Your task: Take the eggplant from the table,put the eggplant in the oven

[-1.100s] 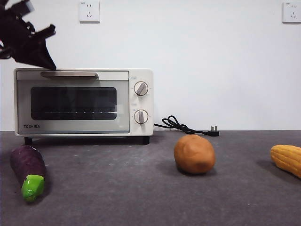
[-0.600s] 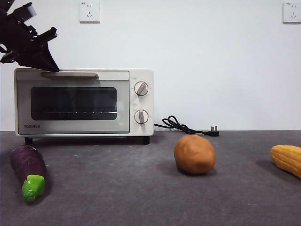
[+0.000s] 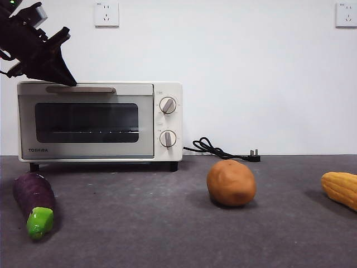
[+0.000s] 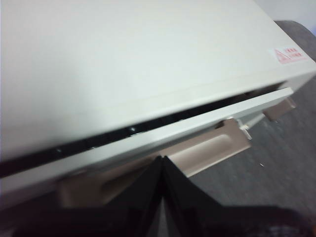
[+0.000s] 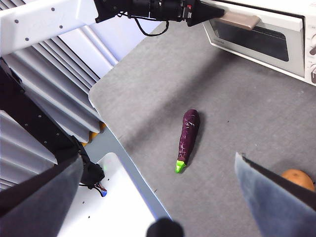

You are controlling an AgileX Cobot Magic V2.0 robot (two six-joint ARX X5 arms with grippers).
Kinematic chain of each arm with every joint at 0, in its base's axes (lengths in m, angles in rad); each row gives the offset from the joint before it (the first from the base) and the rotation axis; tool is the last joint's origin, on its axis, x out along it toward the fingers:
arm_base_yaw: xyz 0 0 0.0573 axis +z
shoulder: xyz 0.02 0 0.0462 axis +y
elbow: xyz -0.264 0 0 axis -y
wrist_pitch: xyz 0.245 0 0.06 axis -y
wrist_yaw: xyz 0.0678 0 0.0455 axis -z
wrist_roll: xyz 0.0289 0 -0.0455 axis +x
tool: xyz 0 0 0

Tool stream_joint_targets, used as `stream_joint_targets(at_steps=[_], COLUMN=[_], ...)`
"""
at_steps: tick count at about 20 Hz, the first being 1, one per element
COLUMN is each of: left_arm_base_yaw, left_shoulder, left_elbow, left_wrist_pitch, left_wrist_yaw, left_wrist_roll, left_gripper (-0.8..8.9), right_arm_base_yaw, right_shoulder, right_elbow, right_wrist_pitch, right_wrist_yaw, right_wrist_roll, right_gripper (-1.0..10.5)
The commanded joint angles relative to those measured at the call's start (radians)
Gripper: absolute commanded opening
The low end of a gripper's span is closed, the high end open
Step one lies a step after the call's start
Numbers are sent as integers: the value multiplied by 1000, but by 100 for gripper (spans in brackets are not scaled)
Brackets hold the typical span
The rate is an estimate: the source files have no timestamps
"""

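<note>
Hovering at the oven (image 3: 99,121) handle (image 3: 81,89), the left end effector (image 3: 66,80) has its jaws pressed together. The right end effector (image 5: 160,195) is spread wide, high above the eggplant (image 3: 34,204) near the counter (image 3: 167,223) edge.

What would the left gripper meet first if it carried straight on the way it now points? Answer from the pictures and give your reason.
Most likely the oven's beige handle. The left gripper, jaws together, points at the handle on the oven, whose door is cracked open. Whether they already touch is unclear.
</note>
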Motion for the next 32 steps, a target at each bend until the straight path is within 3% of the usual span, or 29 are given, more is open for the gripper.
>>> stream_joint_targets(at_steps=[1, 16, 22, 32], left_arm_base_yaw=[-19, -127, -163, -166], left_shoulder=[40, 40, 40, 30], left_elbow=[-34, -34, -34, -34], left_wrist_pitch=[-97, -283, -423, -442], left_wrist_yaw=[-20, 12, 11, 12], left_wrist_roll=[18, 18, 19, 19], left_gripper=[-6, -6, -6, -6], right_arm_base_yaw=[2, 2, 2, 2], right_shoulder=[3, 3, 3, 3], right_elbow=[3, 3, 3, 3], right_wrist_pitch=[6, 31, 30, 0], right_wrist_yaw=[0, 0, 0, 0], right_wrist_roll=[-19, -41, -41, -40], right_gripper=[631, 631, 631, 630])
